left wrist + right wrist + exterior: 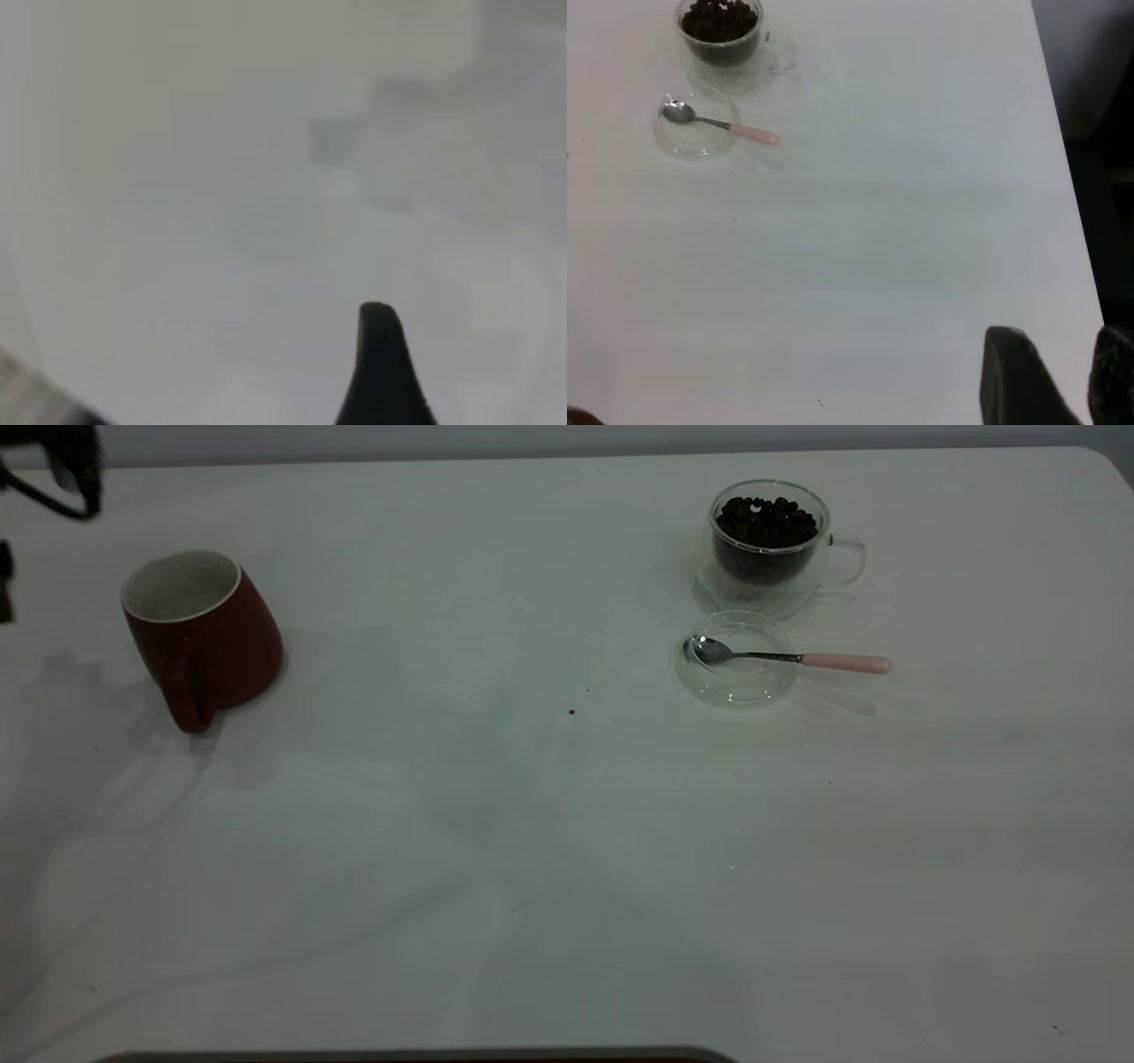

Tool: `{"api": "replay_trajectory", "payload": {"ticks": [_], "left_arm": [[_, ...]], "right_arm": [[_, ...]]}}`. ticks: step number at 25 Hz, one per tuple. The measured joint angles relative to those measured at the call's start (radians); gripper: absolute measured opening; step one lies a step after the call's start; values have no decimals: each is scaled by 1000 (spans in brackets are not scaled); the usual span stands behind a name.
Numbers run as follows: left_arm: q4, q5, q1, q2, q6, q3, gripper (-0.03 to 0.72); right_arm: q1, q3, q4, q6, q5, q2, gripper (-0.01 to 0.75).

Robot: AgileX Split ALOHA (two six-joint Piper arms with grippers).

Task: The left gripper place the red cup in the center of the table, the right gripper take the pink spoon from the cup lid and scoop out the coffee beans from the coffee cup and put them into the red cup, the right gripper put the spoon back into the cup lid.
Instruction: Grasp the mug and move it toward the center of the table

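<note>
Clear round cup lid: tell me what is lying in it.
In the clear shallow cup lid rests the shiny metal bowl of the pink-handled spoon; its handle sticks out over the rim above the white table. Nothing else shows inside.

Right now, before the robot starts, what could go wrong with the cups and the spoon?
The red cup sits near the table's left edge, handle toward the camera; a clumsy grab might tip it. The pink spoon sticks out over the cup lid's rim, so a nudge could flip it off. The coffee cup is heaped with coffee beans and stands beside the lid; beans might spill while scooping.
</note>
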Motion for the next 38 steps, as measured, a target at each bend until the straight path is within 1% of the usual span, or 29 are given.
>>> {"api": "replay_trajectory", "payload": {"ticks": [4, 7, 11, 16, 20, 26, 29, 34, 36, 38], "left_arm": [[7, -124, -18, 73, 59, -16, 586], [31, -194, -41, 117, 85, -17, 586], [81, -214, -82, 161, 94, -21, 586], [86, -222, -155, 181, 80, -23, 586], [87, -243, -235, 185, 4, -23, 586], [87, -336, -357, 185, -174, -23, 586], [87, -375, -402, 187, -243, -23, 586], [88, -473, -444, 190, -339, -23, 586], [88, -468, -449, 188, -367, -23, 586], [88, -416, -449, 175, -405, -23, 586]], "right_arm": [[0, 0, 0, 0, 0, 0, 239], [0, 0, 0, 0, 0, 0, 239], [0, 0, 4, 0, 0, 0, 239], [0, 0, 6, 0, 0, 0, 239], [0, 0, 7, 0, 0, 0, 239], [0, 0, 7, 0, 0, 0, 239], [0, 0, 7, 0, 0, 0, 239], [0, 0, 7, 0, 0, 0, 239], [0, 0, 8, 0, 0, 0, 239], [0, 0, 8, 0, 0, 0, 239]]}}
